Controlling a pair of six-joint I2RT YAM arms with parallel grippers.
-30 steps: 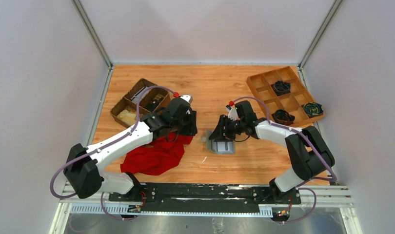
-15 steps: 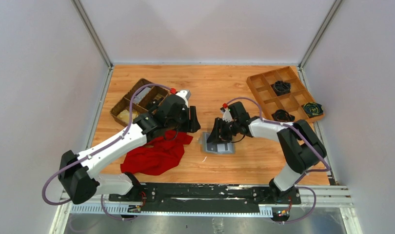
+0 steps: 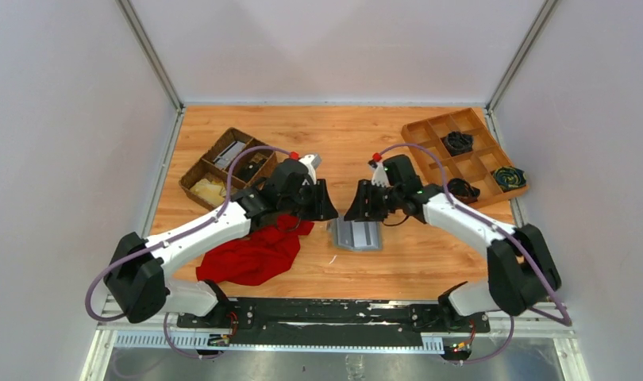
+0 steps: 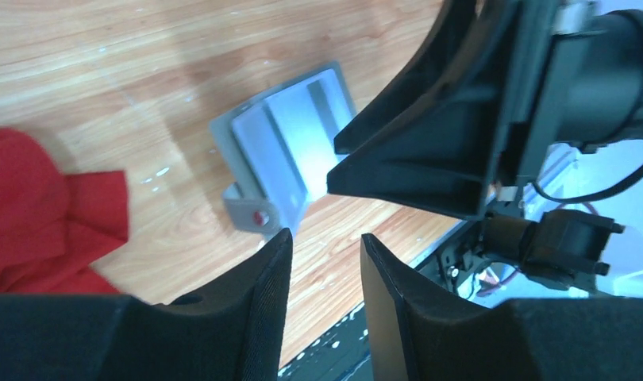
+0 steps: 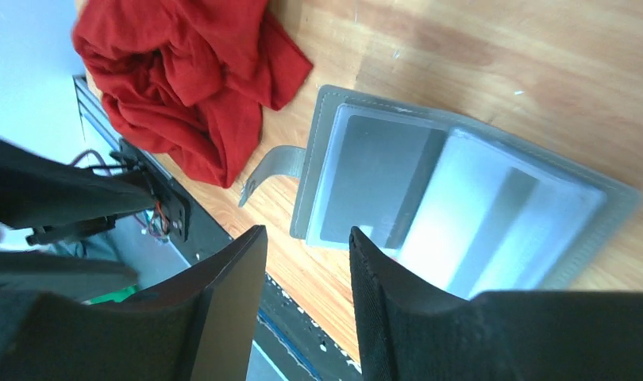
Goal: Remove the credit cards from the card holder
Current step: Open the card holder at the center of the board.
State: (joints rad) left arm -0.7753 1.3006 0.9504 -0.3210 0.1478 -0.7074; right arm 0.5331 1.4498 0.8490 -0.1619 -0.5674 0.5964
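The grey card holder (image 3: 357, 236) lies open and flat on the wooden table, its side tab (image 5: 275, 163) pointing toward the red cloth. It also shows in the left wrist view (image 4: 290, 151) and the right wrist view (image 5: 461, 202), with glossy grey slots. No tan credit cards can be made out. My left gripper (image 3: 329, 211) is open and empty, just left of and above the holder (image 4: 325, 236). My right gripper (image 3: 352, 213) is open and empty, hovering over the holder's far edge (image 5: 306, 232). The two grippers face each other closely.
A red cloth (image 3: 255, 250) lies left of the holder, under my left arm. A dark wicker basket (image 3: 223, 167) stands at the back left. A wooden compartment tray (image 3: 465, 155) with dark items stands at the back right.
My left gripper has moved right toward the holder. My right gripper has stayed roughly in place. The holder has stayed in place.
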